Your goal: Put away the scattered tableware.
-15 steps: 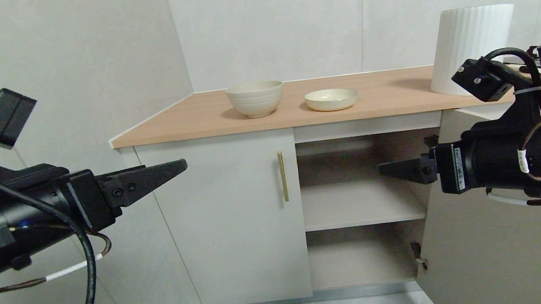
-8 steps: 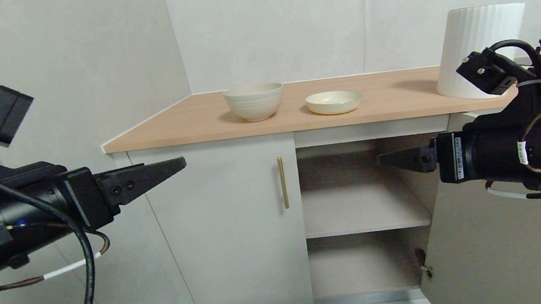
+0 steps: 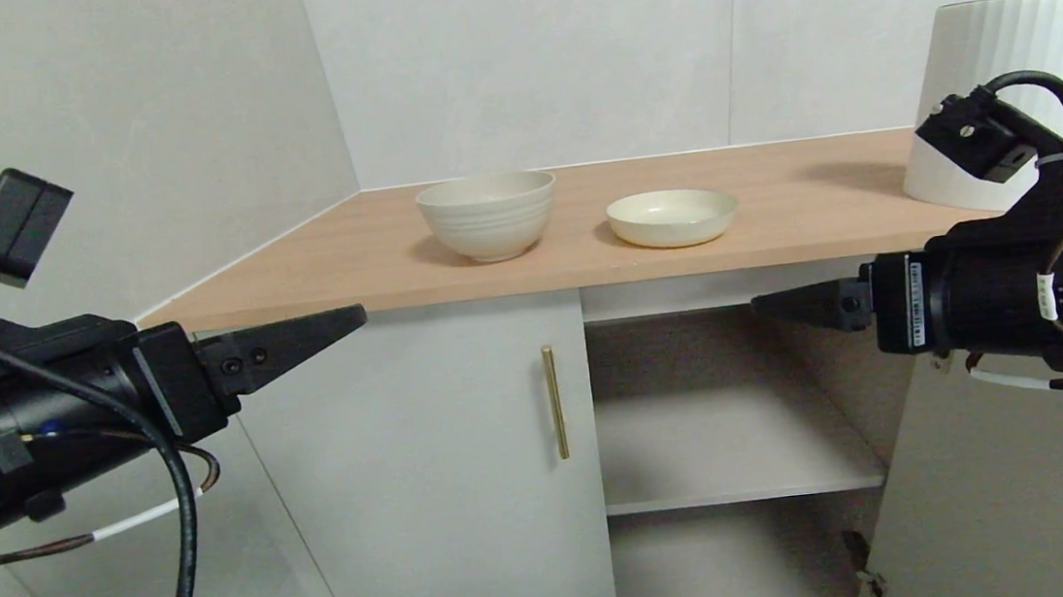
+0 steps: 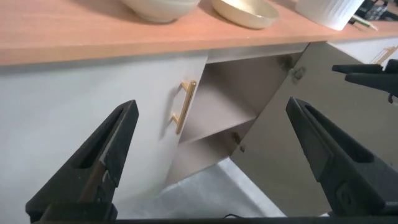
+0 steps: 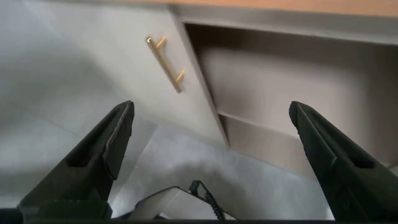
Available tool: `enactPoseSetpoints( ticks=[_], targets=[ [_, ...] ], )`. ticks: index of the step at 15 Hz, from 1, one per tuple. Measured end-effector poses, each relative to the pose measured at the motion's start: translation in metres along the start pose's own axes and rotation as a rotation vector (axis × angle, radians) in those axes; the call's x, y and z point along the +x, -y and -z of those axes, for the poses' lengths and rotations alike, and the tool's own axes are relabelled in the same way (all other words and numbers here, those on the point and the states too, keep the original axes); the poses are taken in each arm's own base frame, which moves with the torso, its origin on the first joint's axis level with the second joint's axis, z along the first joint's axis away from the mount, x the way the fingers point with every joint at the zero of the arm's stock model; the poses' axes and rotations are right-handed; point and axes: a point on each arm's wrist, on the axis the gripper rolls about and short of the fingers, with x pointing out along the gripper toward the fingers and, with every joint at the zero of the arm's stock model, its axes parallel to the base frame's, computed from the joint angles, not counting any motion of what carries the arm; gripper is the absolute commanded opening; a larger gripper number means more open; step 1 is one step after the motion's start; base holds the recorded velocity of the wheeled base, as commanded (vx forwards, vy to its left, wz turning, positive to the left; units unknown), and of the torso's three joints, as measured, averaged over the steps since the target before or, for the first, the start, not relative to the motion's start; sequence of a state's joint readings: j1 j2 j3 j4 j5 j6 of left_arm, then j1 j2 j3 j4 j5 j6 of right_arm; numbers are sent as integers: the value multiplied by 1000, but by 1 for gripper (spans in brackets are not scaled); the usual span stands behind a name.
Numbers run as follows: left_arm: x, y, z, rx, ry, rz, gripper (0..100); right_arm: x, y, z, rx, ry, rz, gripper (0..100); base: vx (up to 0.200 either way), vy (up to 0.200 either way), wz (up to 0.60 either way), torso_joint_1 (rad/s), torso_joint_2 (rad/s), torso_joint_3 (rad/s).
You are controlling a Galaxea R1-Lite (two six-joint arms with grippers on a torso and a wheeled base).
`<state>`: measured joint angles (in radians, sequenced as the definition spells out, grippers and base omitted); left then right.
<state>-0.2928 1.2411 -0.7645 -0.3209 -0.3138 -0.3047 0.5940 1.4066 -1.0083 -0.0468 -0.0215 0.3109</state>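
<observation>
A: White tiled corner, wooden worktop (image 3: 805, 204) over a cabinet. What's on the left?
B: The left gripper (image 3: 353, 318), released, fingers spread wide, in the air to the left of the closed door (image 3: 442, 483) and its handle (image 3: 554, 401).
A: And the tableware?
B: A bowl (image 3: 487, 215) and, right of it, a plate (image 3: 672, 217), apart, both upright on the worktop.
A: Further right?
B: The other door (image 3: 998, 488) stands open on a shelf (image 3: 732, 455). The right gripper (image 3: 758, 304), also released, hangs before the opening. A white ribbed jar (image 3: 1016, 66) stands far right.
</observation>
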Motion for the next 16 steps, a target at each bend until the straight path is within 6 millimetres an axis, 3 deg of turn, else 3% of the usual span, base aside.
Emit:
enactPoseSetpoints(
  ticks=[7, 16],
  targets=[
    [-1, 0, -2, 0, 7, -2, 100, -4, 0, 1, -4, 7, -9, 100, 0, 0, 0, 7, -32, -24],
    [14, -5, 1, -10, -29, -9, 100, 14, 3, 4, 6, -13, 7, 100, 0, 0, 0, 140, -416, -281]
  ],
)
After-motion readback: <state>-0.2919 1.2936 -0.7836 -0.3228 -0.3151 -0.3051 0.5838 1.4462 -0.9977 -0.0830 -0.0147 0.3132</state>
